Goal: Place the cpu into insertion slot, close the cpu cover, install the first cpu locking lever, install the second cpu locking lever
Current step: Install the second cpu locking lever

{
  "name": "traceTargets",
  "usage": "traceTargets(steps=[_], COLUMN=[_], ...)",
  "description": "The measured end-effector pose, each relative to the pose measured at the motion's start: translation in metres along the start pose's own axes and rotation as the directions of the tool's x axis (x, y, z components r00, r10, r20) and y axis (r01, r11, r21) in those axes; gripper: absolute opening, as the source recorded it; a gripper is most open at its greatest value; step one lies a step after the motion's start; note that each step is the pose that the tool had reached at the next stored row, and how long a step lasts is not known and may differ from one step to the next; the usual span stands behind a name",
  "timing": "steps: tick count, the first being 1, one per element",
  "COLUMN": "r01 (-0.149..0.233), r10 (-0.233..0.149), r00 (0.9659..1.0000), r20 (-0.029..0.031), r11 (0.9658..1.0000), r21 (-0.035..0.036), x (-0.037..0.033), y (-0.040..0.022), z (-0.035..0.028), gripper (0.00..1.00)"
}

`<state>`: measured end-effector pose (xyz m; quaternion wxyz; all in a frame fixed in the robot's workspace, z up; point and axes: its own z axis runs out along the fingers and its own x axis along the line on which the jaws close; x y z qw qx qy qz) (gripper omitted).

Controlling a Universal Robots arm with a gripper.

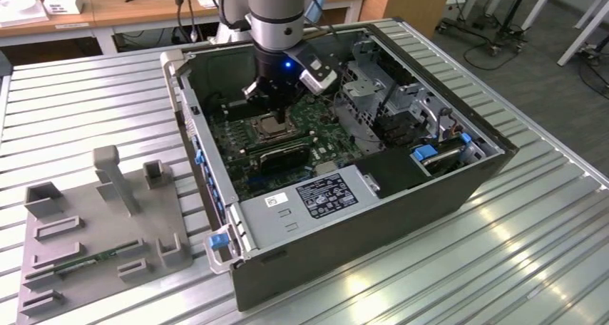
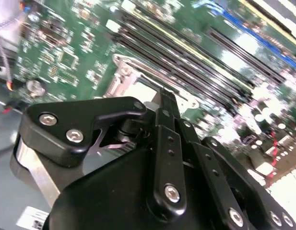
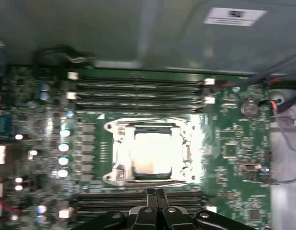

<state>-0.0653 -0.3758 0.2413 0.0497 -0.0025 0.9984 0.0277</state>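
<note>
Silvery-grey, the cpu (image 3: pixel 150 159) sits inside the insertion slot (image 3: pixel 120 140) on the green motherboard (image 3: pixel 234 153), with the cpu cover (image 3: pixel 114 163) lying down around it. We see the pincer (image 3: pixel 155 194) just above the socket's edge, fingers pressed together and holding nothing, inside the computer case (image 1: pixel 381 218) on the bench (image 1: pixel 85 111).

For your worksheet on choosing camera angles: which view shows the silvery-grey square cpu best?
The first wrist view: the silvery-grey square cpu faces the camera, unobstructed, inside the silver-rimmed socket. In the exterior view the cpu is small, below the gripper. In the second wrist view, black gripper parts hide most of that area.
</note>
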Motion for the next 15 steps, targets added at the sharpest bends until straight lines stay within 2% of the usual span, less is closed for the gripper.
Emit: traceTargets(steps=[2,7,15], r01=[0.000,-0.001,0.000], r10=[0.000,0.001,0.000], r00=[1.0000,1.0000,1.0000], r20=[0.0000,0.0001,0.0000], r11=[1.0000,1.0000,1.0000], r21=[0.0002,0.0001,0.0001], x=[-0.0021,-0.0022,-0.0022], y=[0.0035,0.0182,0.0194], z=[0.0006,0.0022,0.0023], gripper=[0.11,0.11,0.11])
